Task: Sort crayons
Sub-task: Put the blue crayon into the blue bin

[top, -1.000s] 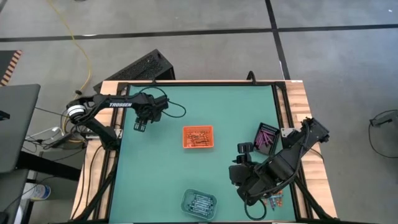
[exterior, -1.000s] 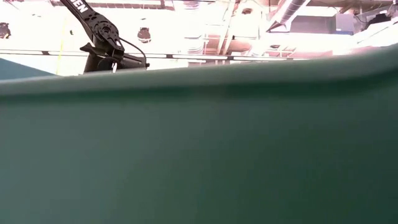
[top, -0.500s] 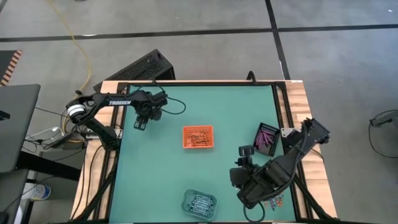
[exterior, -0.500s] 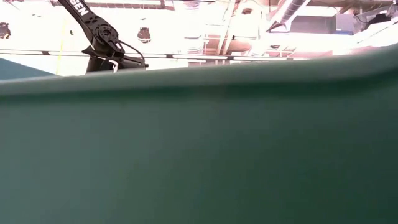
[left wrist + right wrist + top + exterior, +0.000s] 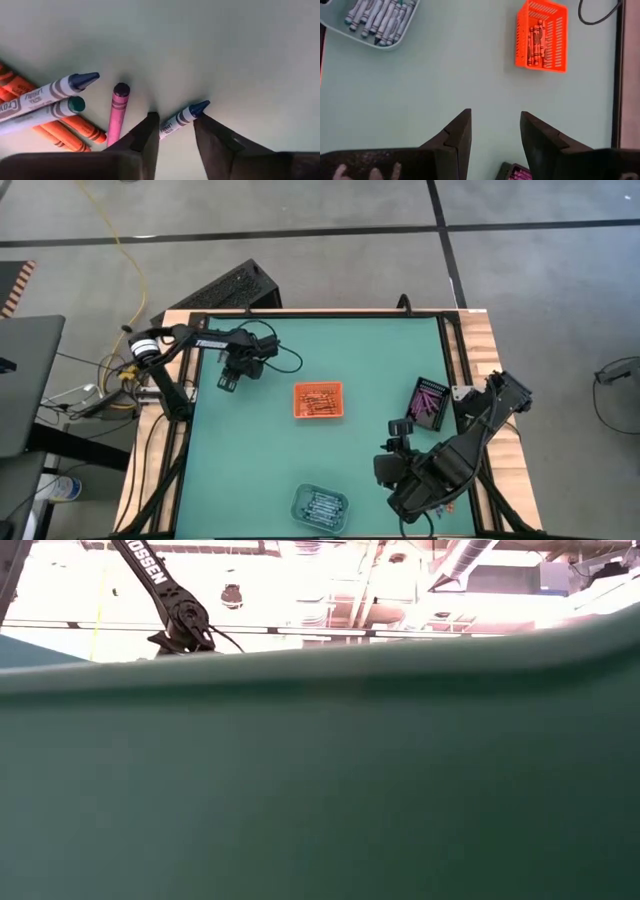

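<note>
You see loose crayons [image 5: 60, 107] lying flat on the green counter at the far left: one blue-tipped and one green-tipped with grey wrappers, one pink [image 5: 118, 113], several orange [image 5: 65, 134]. One small blue crayon [image 5: 184, 116] lies between the jaws. Other crayons fill the trays.

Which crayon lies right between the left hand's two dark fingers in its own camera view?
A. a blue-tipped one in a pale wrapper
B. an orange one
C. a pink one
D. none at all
A: in the left wrist view the blue-tipped crayon lies on the mat between the fingers of the left hand, while the pink crayon lies off to one side.
</note>
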Action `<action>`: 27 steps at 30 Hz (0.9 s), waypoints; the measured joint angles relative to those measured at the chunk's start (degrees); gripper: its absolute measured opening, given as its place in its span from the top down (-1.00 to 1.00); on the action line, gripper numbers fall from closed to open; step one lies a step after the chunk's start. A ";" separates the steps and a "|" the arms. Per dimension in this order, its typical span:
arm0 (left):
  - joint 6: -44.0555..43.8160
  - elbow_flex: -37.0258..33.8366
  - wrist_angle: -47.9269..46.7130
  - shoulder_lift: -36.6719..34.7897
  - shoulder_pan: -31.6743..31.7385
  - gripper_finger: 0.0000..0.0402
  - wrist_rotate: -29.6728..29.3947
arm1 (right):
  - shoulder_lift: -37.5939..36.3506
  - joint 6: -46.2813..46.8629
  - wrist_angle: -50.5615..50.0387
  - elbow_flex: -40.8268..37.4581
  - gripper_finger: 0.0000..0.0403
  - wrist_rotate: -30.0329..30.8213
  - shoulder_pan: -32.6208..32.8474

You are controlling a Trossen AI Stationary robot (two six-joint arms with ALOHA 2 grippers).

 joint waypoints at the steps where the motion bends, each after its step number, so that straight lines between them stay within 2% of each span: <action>1: 0.52 0.30 -0.07 0.15 -0.43 0.50 -0.14 | 0.00 0.04 0.00 0.00 0.21 -0.02 0.00; 9: 3.80 3.37 0.01 0.41 -2.96 0.94 0.16 | 0.00 0.28 0.17 0.00 0.21 1.07 -0.02; 20: 3.12 3.71 0.53 0.43 -7.67 0.97 -1.14 | -0.04 0.72 0.07 0.00 0.21 1.25 0.24; 27: -1.00 7.55 -2.38 0.50 -10.14 0.99 0.76 | -0.04 1.78 -0.49 0.02 0.21 1.20 0.26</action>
